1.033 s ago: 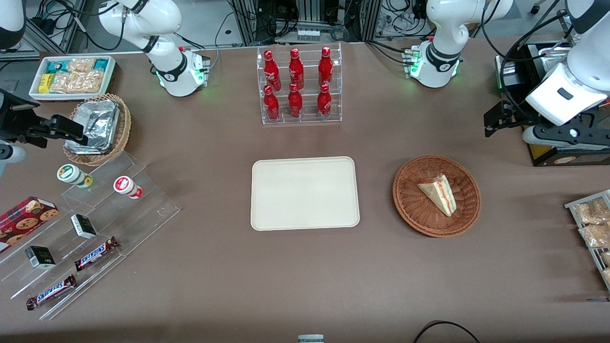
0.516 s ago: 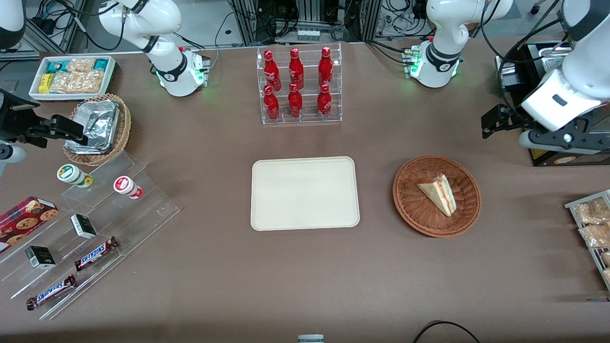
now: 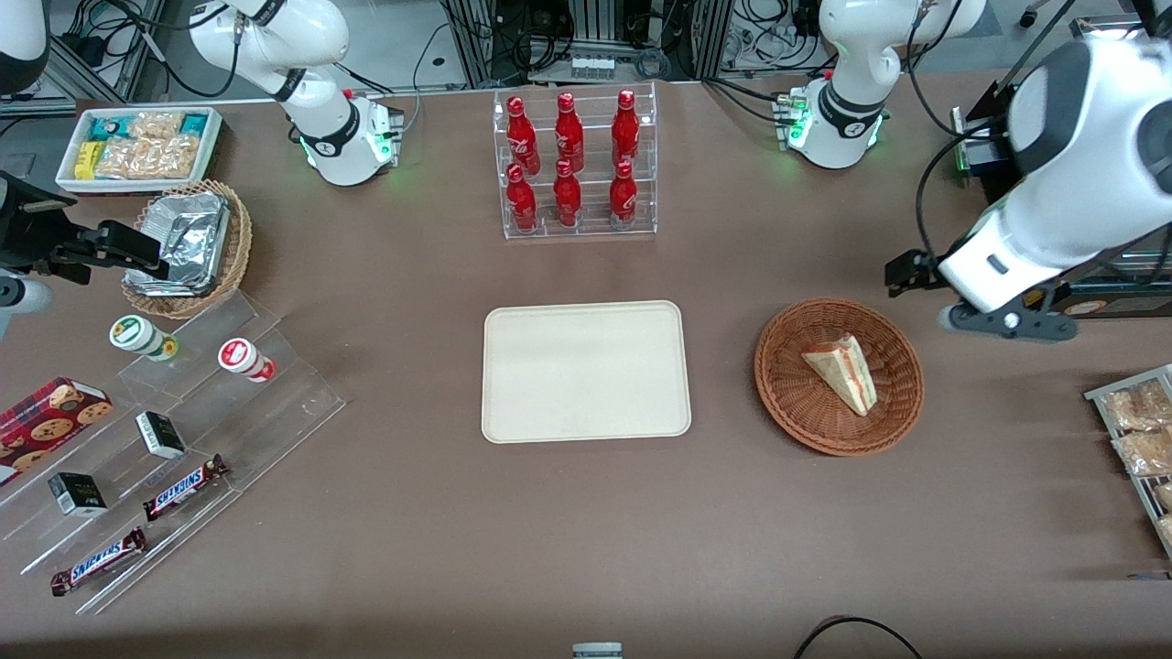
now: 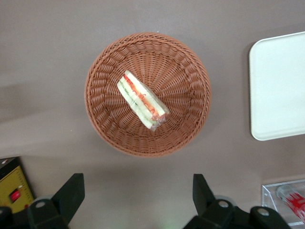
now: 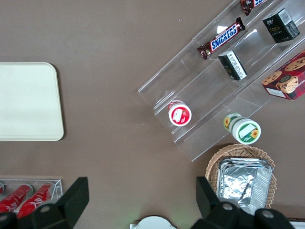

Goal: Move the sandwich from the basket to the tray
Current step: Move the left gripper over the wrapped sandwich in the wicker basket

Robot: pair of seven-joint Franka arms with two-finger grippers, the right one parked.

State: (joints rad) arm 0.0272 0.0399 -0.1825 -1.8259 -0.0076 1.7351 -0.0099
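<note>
The sandwich point(image 3: 843, 371) point(image 4: 142, 99), a pale wedge with red and green filling, lies in the round reddish-brown basket point(image 3: 795, 395) point(image 4: 104, 123). The cream tray point(image 3: 586, 372) point(image 4: 277, 86) sits empty at the table's middle, beside the basket toward the parked arm's end. My gripper point(image 3: 911, 275) point(image 4: 137, 191) hangs high above the table, just past the basket's rim on the side farther from the front camera. Its fingers point(image 4: 72, 191) stand wide apart and open, with only bare table between them.
A clear rack of red bottles point(image 3: 573, 165) stands farther from the front camera than the tray. A dark box with a yellow label point(image 3: 1062, 302) point(image 4: 13, 191) sits near the working arm. Snack packets point(image 3: 1135, 430) lie at the table edge.
The left arm has come lower, with hardly any move across the table. Sandwich, basket and tray have not moved.
</note>
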